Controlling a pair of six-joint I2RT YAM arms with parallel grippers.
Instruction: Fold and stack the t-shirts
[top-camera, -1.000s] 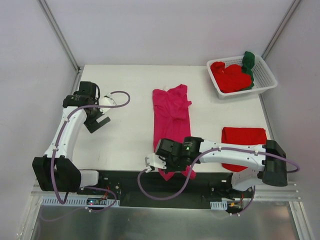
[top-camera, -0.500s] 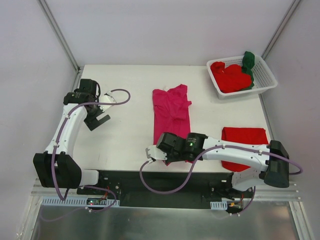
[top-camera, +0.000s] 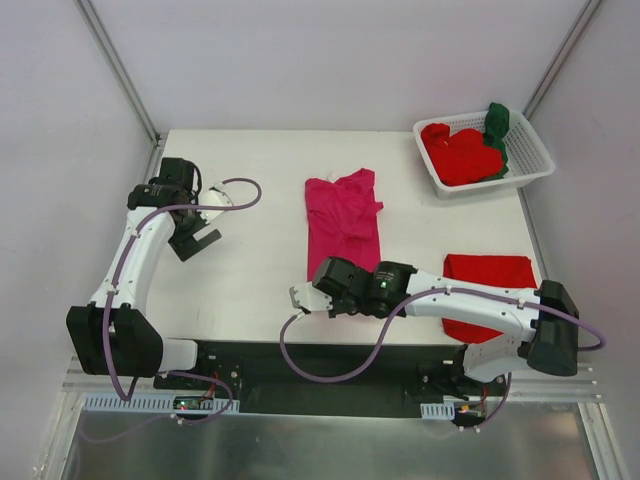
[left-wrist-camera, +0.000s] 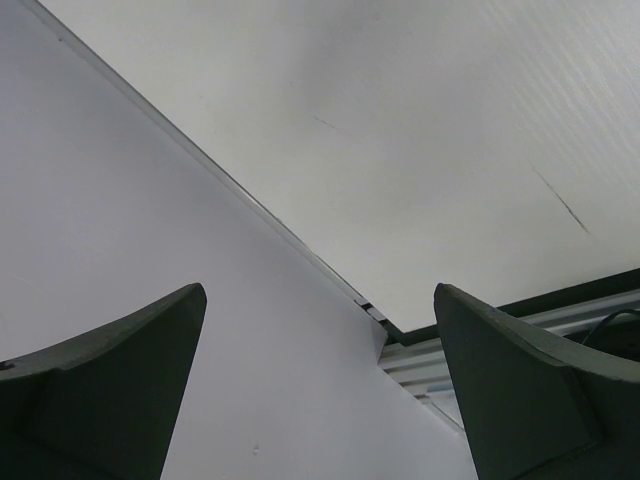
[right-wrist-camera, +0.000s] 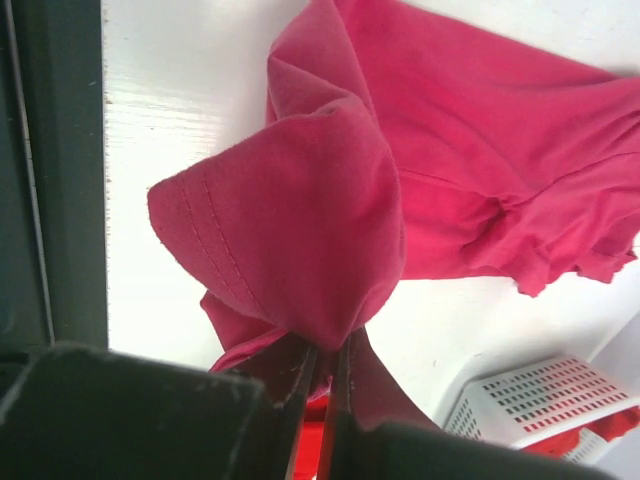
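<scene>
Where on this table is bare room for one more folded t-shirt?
Bare table lies between the left gripper and the magenta t-shirt, and along the far edge left of the white basket. The right side is crowded: basket, folded red t-shirt, right gripper pinching the magenta hem.

right tool (top-camera: 297, 298) | drew magenta t-shirt (top-camera: 343, 215) hem inward off near table (top-camera: 250, 180) edge

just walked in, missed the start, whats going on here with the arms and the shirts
The right gripper is shut on the near end of the magenta-pink t-shirt, holding it bunched up near the front edge of the table. The left gripper hangs open at the left, empty. A folded red t-shirt lies at the right; more red ones and a dark green one sit in the white basket.
</scene>
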